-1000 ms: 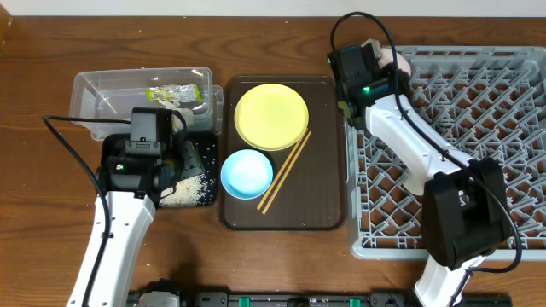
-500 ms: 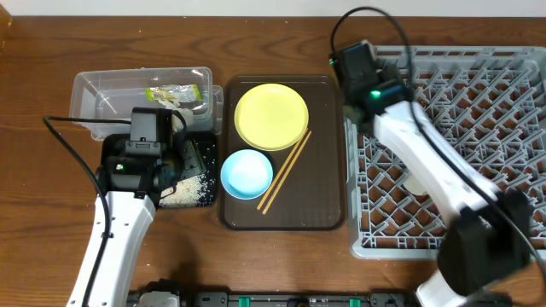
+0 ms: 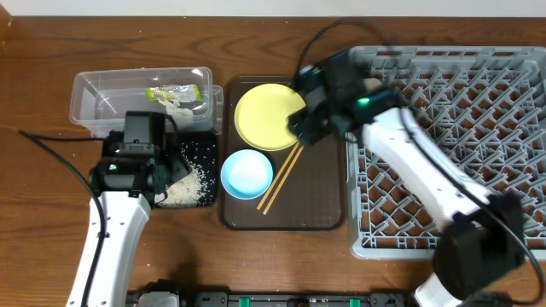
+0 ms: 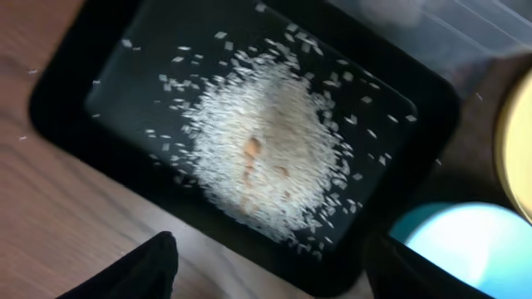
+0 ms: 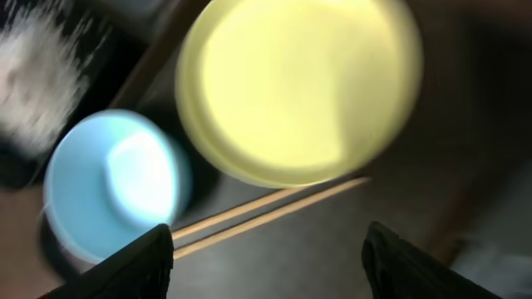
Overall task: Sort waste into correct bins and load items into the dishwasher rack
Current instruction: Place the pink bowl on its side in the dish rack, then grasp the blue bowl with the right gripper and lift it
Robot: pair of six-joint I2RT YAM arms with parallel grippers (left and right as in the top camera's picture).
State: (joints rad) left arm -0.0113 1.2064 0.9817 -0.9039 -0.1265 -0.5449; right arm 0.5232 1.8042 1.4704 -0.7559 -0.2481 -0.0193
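Note:
White rice (image 4: 266, 149) lies heaped in the black tray (image 3: 198, 147). My left gripper (image 4: 270, 274) hangs open over the tray's near edge, holding nothing. Behind it, the clear tub (image 3: 102, 94) holds the green-and-yellow wrapper (image 3: 175, 92). On the brown serving tray (image 3: 324, 205) are the yellow plate (image 3: 264, 115), the light-blue bowl (image 3: 247, 173) and the chopsticks (image 3: 280, 181). My right gripper (image 3: 300, 119) hovers open and empty above the plate's right edge, with the chopsticks (image 5: 274, 208) just ahead of its fingers (image 5: 133, 266). The grey dishwasher rack (image 3: 478, 128) fills the right side.
The right arm reaches from the rack's front across its left wall to the brown tray. The left arm comes up from the front edge of the wooden table (image 3: 34, 213). A black cable (image 3: 60, 153) loops left of the black tray.
My right gripper has opened and swung from the rack's back left corner to over the yellow plate. My left gripper has opened wider, and the rice lies less hidden in the black tray.

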